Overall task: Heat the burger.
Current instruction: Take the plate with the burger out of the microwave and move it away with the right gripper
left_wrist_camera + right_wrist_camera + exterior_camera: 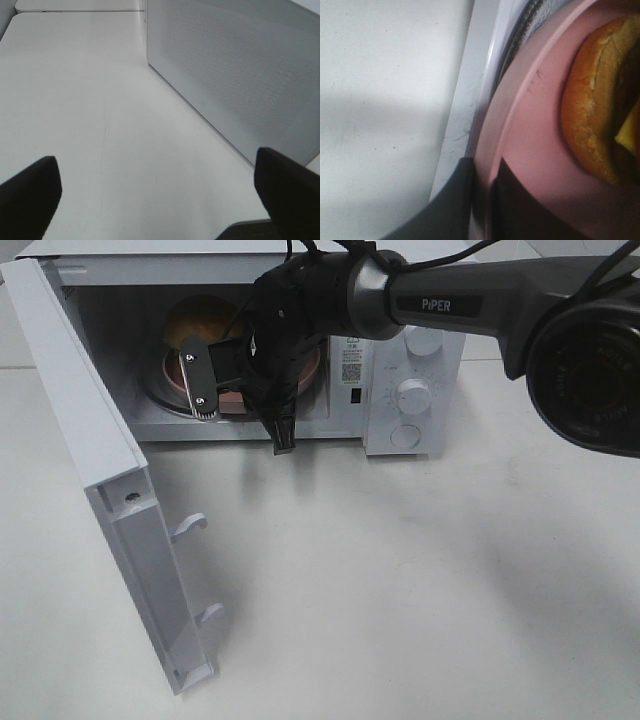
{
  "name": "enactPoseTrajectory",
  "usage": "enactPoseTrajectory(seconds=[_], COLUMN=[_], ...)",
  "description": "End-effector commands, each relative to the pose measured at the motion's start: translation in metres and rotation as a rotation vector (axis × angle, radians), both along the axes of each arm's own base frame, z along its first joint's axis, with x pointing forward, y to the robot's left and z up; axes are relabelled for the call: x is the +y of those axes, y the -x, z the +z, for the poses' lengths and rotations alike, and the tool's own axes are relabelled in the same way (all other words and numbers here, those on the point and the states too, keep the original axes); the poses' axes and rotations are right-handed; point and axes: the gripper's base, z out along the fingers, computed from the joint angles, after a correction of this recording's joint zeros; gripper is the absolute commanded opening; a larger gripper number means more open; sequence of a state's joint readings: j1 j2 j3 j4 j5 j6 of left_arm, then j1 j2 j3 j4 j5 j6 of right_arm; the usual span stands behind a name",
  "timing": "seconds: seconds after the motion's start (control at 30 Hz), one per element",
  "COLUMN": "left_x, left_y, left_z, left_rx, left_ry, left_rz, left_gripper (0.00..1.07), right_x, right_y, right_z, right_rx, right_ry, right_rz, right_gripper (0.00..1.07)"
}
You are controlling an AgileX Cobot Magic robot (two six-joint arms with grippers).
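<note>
While the right gripper (482,200) pinches the rim of the pink plate (530,130) between its dark fingers (455,200), one finger sits over the rim and the other under it, closed down tight on the thin edge. On that plate rests the burger (595,120), its golden-brown bun lying well in from the gripped edge; in the overhead view the burger (200,320) shows inside the open microwave (415,390), on the plate (175,385) sitting on the turntable. The microwave door (120,510) swings wide to the left, its latch hooks pointing out over the white table (420,590).

Over on the other side, the left gripper (160,190) hangs with its jaws spread as wide as they go, holding nothing, beside the outer face of the open microwave (240,70) door.

The risk from here, as I judge it, lies in the thin grip. A pinch on one edge of the plate gives little support, so any lift or pull could tip the far side and slide the burger off. Should the fingers drag when they let go, the plate might shift toward the sill and foul the door. The right arm (440,305) also fills the opening, so the door cannot close until it clears
</note>
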State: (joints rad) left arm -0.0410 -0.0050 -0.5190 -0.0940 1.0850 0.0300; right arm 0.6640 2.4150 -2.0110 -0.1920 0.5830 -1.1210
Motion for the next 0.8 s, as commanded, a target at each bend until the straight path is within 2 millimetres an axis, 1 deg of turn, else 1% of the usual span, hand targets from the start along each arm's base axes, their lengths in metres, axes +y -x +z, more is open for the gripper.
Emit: enactPoseTrajectory(seconds=[0.03, 0.27, 0.33, 0.53, 0.67, 0.77, 0.8], left_x=[0.000, 0.000, 0.000, 0.000, 0.000, 0.000, 0.000], left_y=[0.000, 0.000, 0.000, 0.000, 0.000, 0.000, 0.000], left_z=[0.001, 0.001, 0.001, 0.001, 0.001, 0.001, 0.001], left_rx=[-0.017, -0.017, -0.017, -0.017, -0.017, -0.017, -0.017], left_ry=[0.005, 0.005, 0.005, 0.005, 0.005, 0.005, 0.005], left_rz=[0.004, 0.004, 0.004, 0.004, 0.004, 0.004, 0.004], left_gripper=[1.00, 1.00, 1.00, 1.00, 1.00, 1.00, 1.00], right_x=[0.001, -0.004, -0.009, -0.014, -0.023, -0.025, -0.028], right_y=[0.004, 0.013, 0.021, 0.028, 0.041, 0.044, 0.048], right_z=[0.014, 0.019, 0.021, 0.026, 0.030, 0.031, 0.032], right_rx=[0.007, 0.002, -0.020, -0.042, -0.069, -0.071, -0.076], right_ry=[0.003, 0.019, 0.025, 0.014, 0.007, 0.005, 0.009], right_rz=[0.032, 0.098, 0.135, 0.153, 0.185, 0.188, 0.199], right_gripper=[0.00, 0.00, 0.00, 0.00, 0.00, 0.00, 0.00])
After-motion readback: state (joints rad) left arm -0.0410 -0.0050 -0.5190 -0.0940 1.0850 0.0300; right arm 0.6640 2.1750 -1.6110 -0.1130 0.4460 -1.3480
